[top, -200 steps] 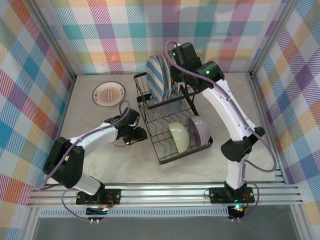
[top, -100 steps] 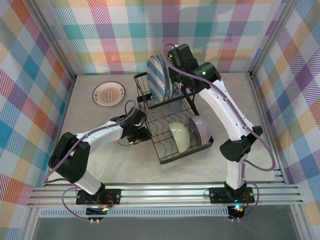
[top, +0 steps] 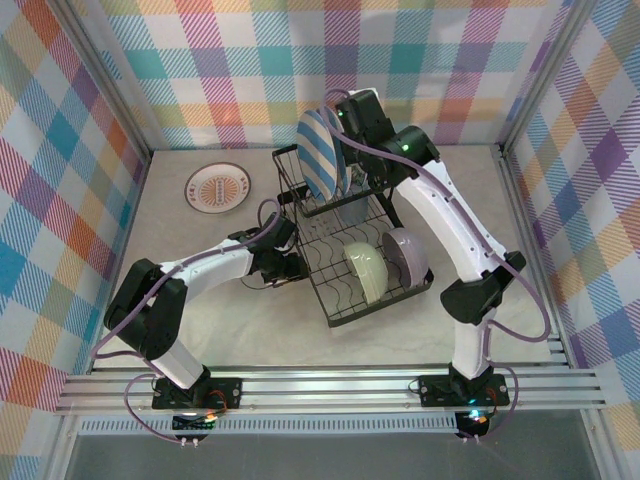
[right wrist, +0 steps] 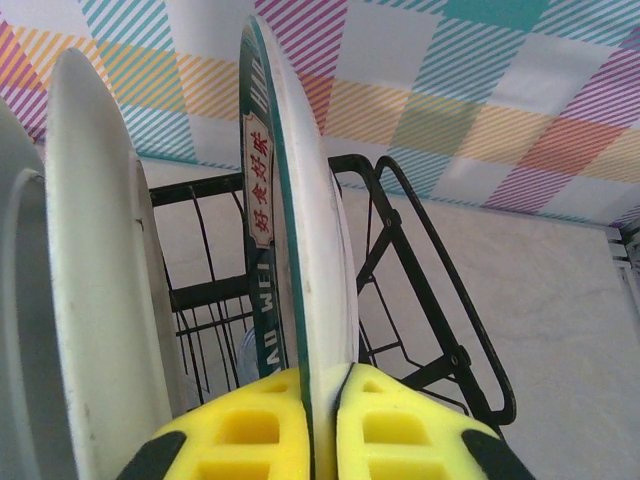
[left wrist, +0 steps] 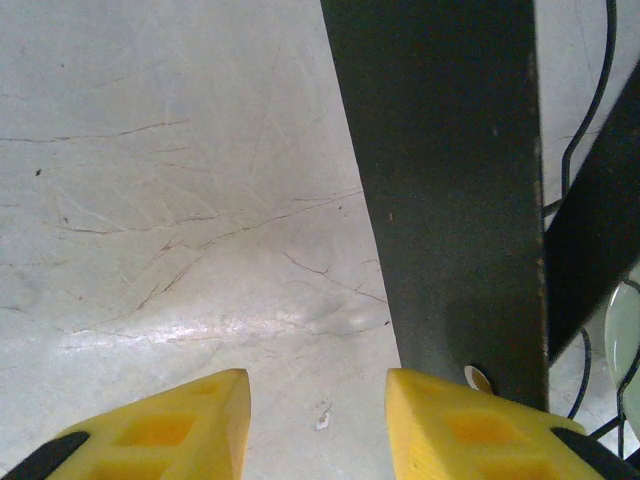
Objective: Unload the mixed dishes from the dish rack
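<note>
Right jaws pinch the green-rimmed white round plate's [right wrist: 310,250] rim for lifting; spread left jaws seemingly steady the black wire rack [left wrist: 440,200].

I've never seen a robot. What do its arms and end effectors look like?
Left arm and right arm: white tubes, black joints, purple cables; green lights on the right. Left end effector and right end effector: blocky yellow fingers.
</note>
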Robot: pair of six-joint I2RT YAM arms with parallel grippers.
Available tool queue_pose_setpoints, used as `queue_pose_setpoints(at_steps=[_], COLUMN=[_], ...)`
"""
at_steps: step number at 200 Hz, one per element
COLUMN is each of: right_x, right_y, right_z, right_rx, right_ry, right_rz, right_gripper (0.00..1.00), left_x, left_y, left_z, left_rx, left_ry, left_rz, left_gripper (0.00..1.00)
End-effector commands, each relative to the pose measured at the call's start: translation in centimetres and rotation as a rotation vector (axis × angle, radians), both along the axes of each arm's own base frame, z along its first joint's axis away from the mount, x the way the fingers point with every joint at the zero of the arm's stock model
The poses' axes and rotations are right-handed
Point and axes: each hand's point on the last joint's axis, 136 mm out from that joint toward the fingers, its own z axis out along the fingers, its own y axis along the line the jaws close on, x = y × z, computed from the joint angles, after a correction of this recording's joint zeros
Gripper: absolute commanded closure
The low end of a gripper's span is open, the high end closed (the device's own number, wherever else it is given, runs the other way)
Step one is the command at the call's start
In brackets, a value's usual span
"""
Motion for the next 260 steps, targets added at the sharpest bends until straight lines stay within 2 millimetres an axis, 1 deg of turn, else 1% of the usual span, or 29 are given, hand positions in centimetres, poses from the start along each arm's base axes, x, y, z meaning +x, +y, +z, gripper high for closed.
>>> queue_pose_setpoints(at_steps=[1,22,27,46,76,112,173,196,208,236,260], right_x=[0.0,0.0,0.0,-0.2,-0.4,-1.2,-2.7,-3.4,-3.6,-4.2,-4.9], right_y=[-0.6,-0.8,-1.2,-1.6,-2.0,-2.8,-4.7,-5.5,-5.8,-6.9,-7.5], right_z=[2.2,3.4,3.8,4.8,5.4,6.2,8.8,9.6,9.7,9.9,10.1], right_rx=[0.028,0.061,0.052,0.051,0.036,0.039,0.056,0.067,0.062,0.048,0.059], right_ry=[-0.080,-0.150,-0.177,-0.227,-0.256,-0.295,-0.375,-0.397,-0.400,-0.409,-0.424], right_rz=[-0.021,-0.022,-0.042,-0.046,-0.037,-0.039,-0.072,-0.085,-0.092,-0.118,-0.126], right_gripper=[1.00,1.00,1.00,1.00,1.00,1.00,1.00,1.00,1.00,1.00,1.00], left_x=[0.5,0.4,0.5,0.5,0.6,0.5,0.4,0.4,0.4,0.4,0.4], left_y=[-1.5,-1.4,-1.4,-1.5,-1.4,-1.3,-1.1,-1.0,-0.9,-0.7,0.1], left_z=[0.2,0.1,0.1,0.2,0.2,0.3,0.8,1.0,1.2,1.8,2.7], left_rx=[-0.027,-0.024,-0.025,-0.025,-0.021,-0.019,-0.013,-0.011,-0.010,-0.007,-0.005], left_ry=[-0.012,-0.010,-0.012,-0.012,-0.012,-0.013,-0.023,-0.028,-0.032,-0.040,-0.060], left_rz=[-0.014,-0.009,-0.009,-0.010,-0.007,-0.007,-0.004,-0.006,-0.007,-0.008,0.005], left_gripper=[0.60,0.60,0.60,0.60,0.60,0.60,0.57,0.53,0.51,0.44,0.35])
